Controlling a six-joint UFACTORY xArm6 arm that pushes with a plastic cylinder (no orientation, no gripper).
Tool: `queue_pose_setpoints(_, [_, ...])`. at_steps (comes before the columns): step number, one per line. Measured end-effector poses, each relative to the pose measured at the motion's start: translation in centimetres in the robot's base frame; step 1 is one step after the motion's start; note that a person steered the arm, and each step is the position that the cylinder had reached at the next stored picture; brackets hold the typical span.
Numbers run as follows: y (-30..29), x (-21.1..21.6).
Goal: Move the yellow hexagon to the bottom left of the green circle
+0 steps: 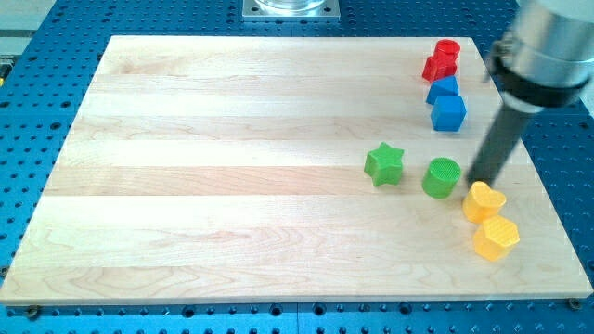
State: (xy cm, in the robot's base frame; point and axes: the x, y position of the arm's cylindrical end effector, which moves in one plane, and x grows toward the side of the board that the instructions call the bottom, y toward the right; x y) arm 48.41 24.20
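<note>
The yellow hexagon (496,237) lies near the board's right edge, low in the view. Another yellow block (484,201), rounded with a notch, touches it from the upper left. The green circle (441,177) stands to the left of that block. My tip (482,181) is down on the board between the green circle and the notched yellow block, just above that block's top edge. The hexagon is to the lower right of the green circle.
A green star (383,164) lies left of the green circle. Two blue blocks (447,111) (443,89) and two red blocks (443,59) stand at the view's upper right. The wooden board (232,186) rests on a blue perforated table.
</note>
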Motion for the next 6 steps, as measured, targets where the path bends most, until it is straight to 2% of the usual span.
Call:
queue_pose_setpoints(1, [8.3,5.8])
queue_pose_setpoints(2, [3.8,10.6])
queue_pose_setpoints(3, [-2.3,9.8])
queue_pose_setpoints(4, [-5.6,5.9])
queue_pose_setpoints(5, [-7.0,5.6])
queue_pose_setpoints(6, [-2.4,8.1])
